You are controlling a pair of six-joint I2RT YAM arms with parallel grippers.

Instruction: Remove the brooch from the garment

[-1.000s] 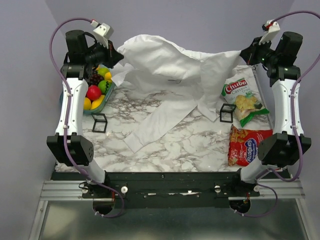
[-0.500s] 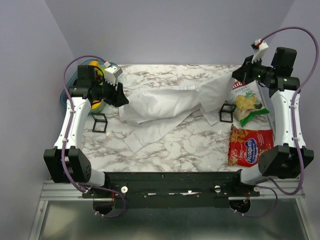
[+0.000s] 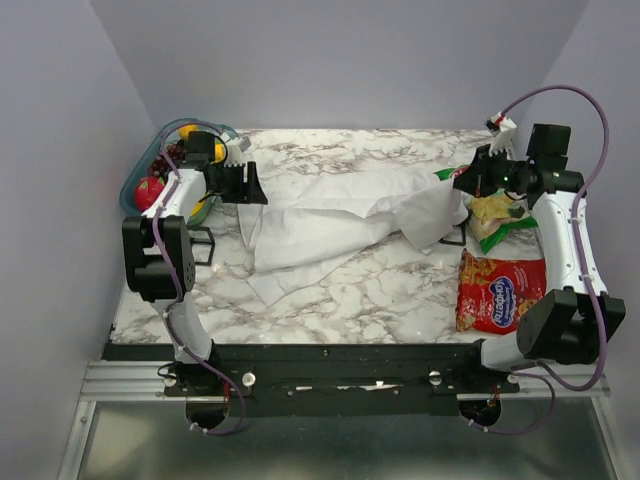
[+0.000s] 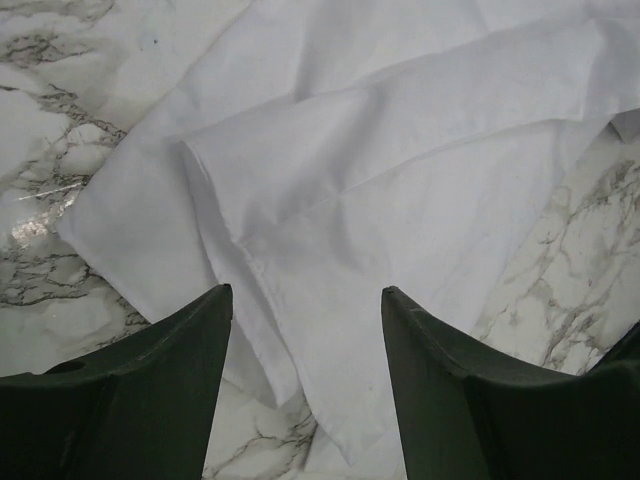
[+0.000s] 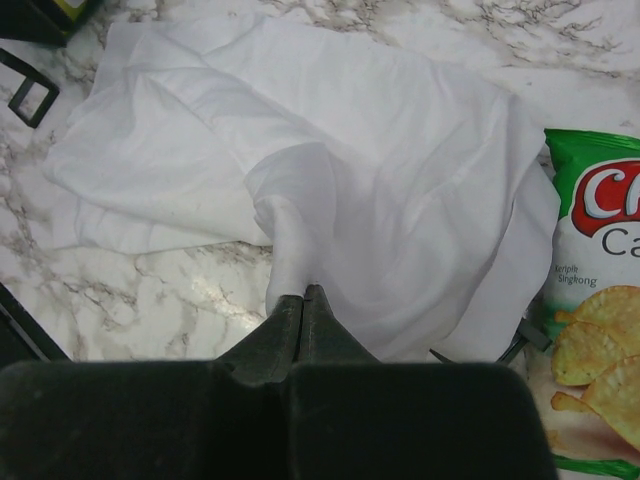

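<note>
Right gripper (image 5: 302, 297) pinches a fold of the thin, wrinkled white shirt (image 5: 380, 150); left gripper (image 4: 305, 293) gapes empty. The limp cloth likely bunches, so pin it flat; brooch unseen.

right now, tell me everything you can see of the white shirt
The shirt is thin white cloth, wrinkled and bunched into a long heap across the middle of the marble table, with one flat strip trailing toward the near edge. The right gripper is shut on a raised fold at its right end, beside the green chips bag. The left gripper hangs open over its left end; whether it touches is unclear. No brooch shows in any view.
</note>
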